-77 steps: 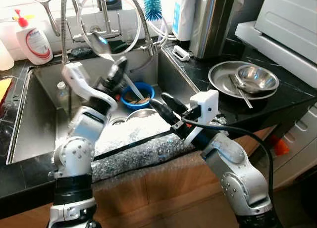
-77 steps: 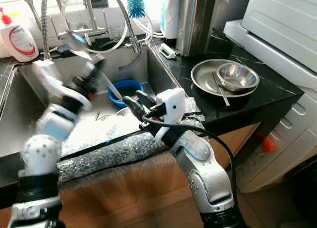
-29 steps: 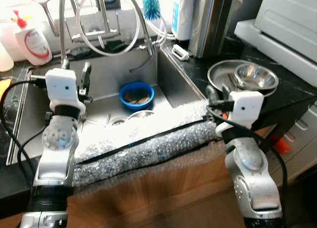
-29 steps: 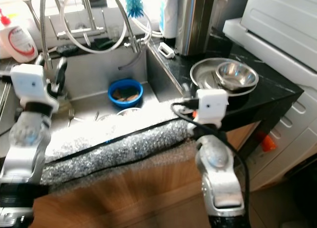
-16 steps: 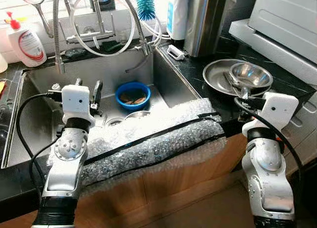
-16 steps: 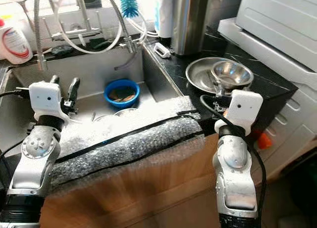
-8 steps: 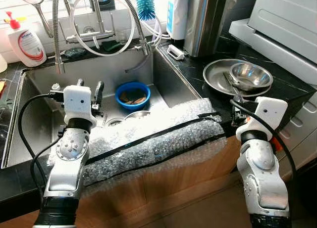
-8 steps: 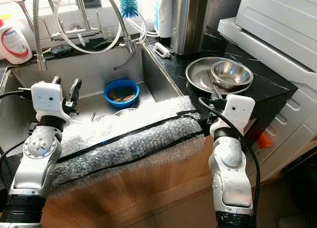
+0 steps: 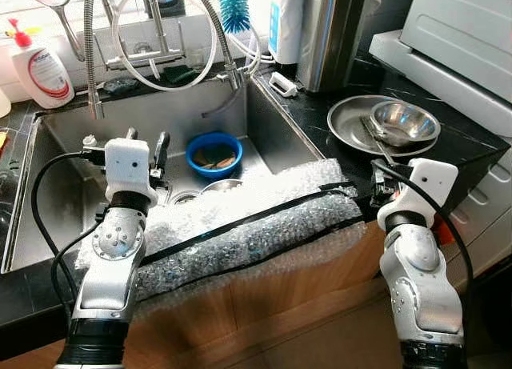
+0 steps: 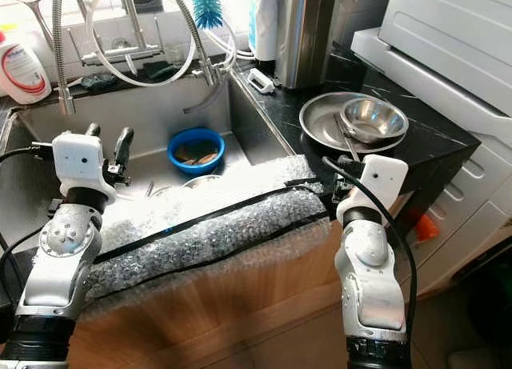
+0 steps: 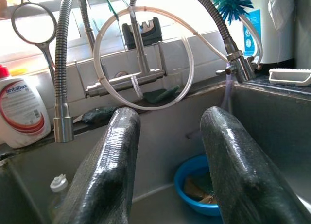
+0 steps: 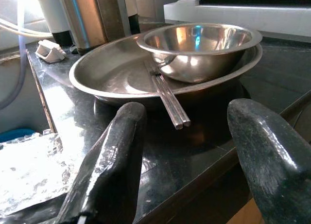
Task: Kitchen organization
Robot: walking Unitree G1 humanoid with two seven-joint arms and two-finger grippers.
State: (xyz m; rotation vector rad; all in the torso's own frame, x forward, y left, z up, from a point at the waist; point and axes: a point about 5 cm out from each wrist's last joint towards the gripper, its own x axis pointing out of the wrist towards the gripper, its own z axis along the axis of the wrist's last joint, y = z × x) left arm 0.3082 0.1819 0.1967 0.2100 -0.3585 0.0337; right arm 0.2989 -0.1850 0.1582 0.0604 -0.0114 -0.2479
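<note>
A blue bowl [image 9: 214,151] with brown scraps sits at the back of the steel sink [image 9: 64,201]. My left gripper [image 11: 170,119] hovers over the sink, left of that bowl, open with nothing between its fingers. On the black counter to the right lies a steel plate [image 12: 112,73] carrying a steel bowl [image 12: 199,44] and utensils [image 12: 167,100]. My right gripper [image 12: 189,112] is open and empty at the counter's front edge, facing the plate from a short distance.
Bubble wrap [image 9: 248,225] drapes over the sink's front edge, partly covering a small steel bowl [image 9: 224,186]. Faucet hoses [image 9: 96,57], a soap bottle [image 9: 40,65] and a blue brush [image 9: 235,2] line the back. A steel canister [image 9: 328,33] and a white appliance [image 9: 464,33] stand right.
Both arms have drawn back from the blue bowl in the sink. The right gripper swung right to face the steel plate, then edged slightly left. The left gripper has moved lower and opened.
</note>
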